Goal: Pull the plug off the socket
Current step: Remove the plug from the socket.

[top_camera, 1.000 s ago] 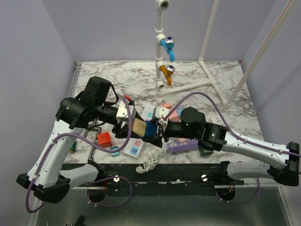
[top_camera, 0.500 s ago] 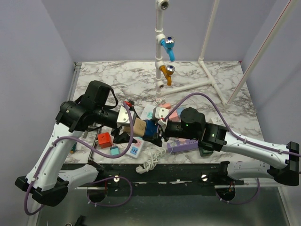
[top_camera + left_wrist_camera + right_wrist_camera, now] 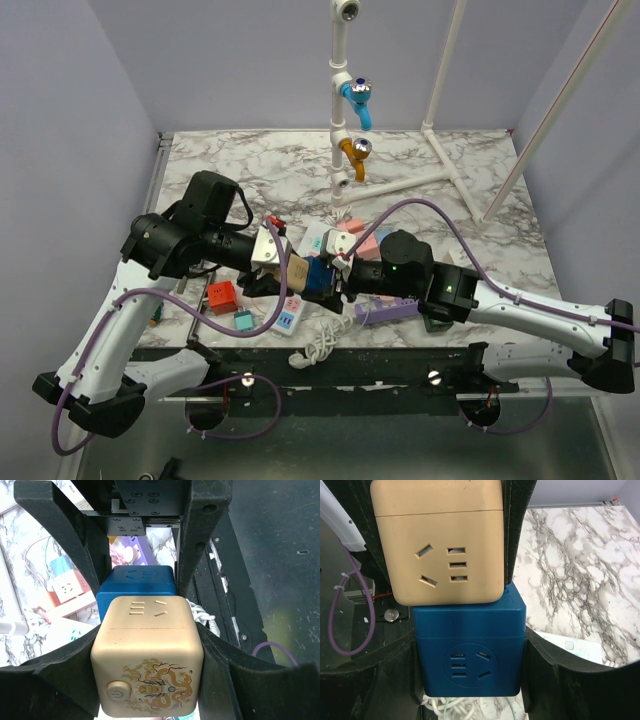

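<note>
Above the near middle of the marble table, the beige cube and the blue cube hang joined face to face. The left gripper has its jaws partly closed on the beige cube's sides, and the right gripper clamps the blue one the same way. The beige cube carries a golden dragon drawing and a round power-symbol button; compared with a second ago, the cubes stay joined in nearly the same place.
</note>
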